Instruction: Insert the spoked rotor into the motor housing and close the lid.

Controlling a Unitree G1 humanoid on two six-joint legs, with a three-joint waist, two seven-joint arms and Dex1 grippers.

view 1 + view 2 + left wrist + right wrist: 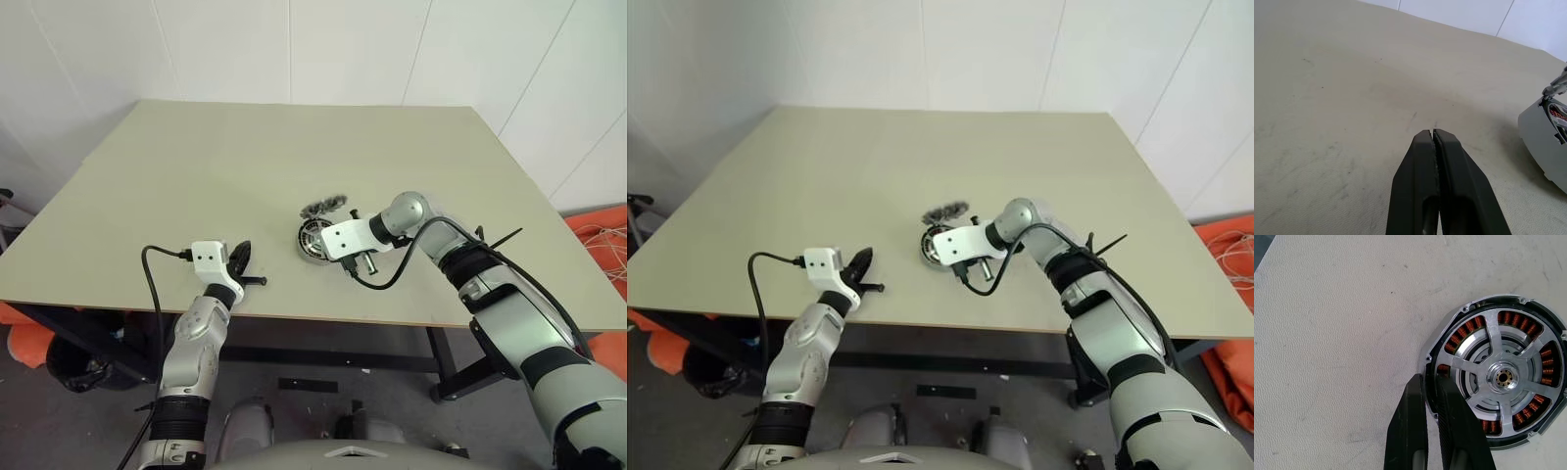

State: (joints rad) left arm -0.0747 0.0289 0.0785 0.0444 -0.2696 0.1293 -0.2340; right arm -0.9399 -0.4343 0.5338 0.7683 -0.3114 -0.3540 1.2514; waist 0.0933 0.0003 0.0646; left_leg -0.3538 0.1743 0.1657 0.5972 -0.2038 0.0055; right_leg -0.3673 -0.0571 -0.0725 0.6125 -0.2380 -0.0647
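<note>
The left gripper (245, 257) sits nearest, at the front edge of a pale beige table (245, 166), its two black fingers (1422, 161) pressed flat together with nothing between them. The bare, lightly scuffed tabletop stretches ahead of it.

Off to that gripper's right, near the table's middle, the right gripper (1430, 382) points steeply down at the motor housing (1501, 372). Its fingers are clenched around the housing's rim, one outside the dark outer wall and one just inside, over the copper-coloured windings. The spoked rotor (1504, 377), silver with a brass-coloured centre, appears to sit inside the housing. Just beyond the housing lies a small dark, bristly-looking object (323, 207), too small to identify.

White panelled walls (294, 49) rise behind the table. Something orange (596, 227) lies on the floor beyond the table's right side.
</note>
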